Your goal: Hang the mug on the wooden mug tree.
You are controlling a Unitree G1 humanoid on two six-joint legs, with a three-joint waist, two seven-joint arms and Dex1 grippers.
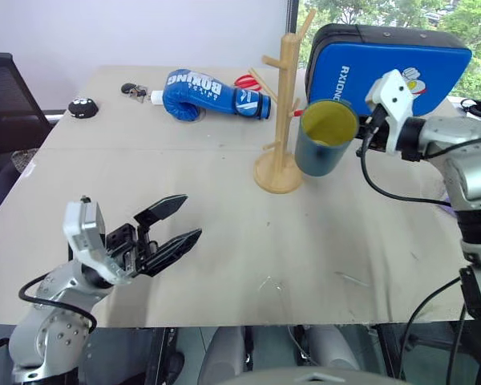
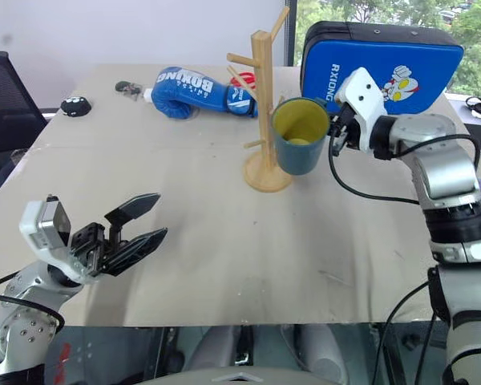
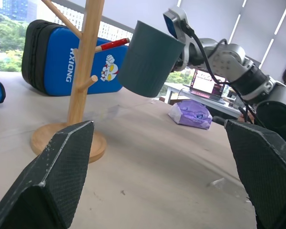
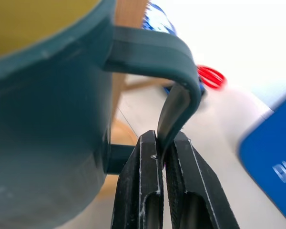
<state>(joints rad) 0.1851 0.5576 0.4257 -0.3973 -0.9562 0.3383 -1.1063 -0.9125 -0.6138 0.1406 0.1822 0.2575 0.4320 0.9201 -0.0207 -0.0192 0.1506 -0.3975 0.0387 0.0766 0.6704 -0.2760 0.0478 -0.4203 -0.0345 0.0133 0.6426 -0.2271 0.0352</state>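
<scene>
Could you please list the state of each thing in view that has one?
Mug: held off the table by its handle, tilted, not yet hung.
Mug tree: upright, pegs bare.
Right end effector: shut on the mug.
Left end effector: open, holding nothing.
Boxing glove: lying flat.

The table holds the wooden mug tree (boxing glove behind).
</scene>
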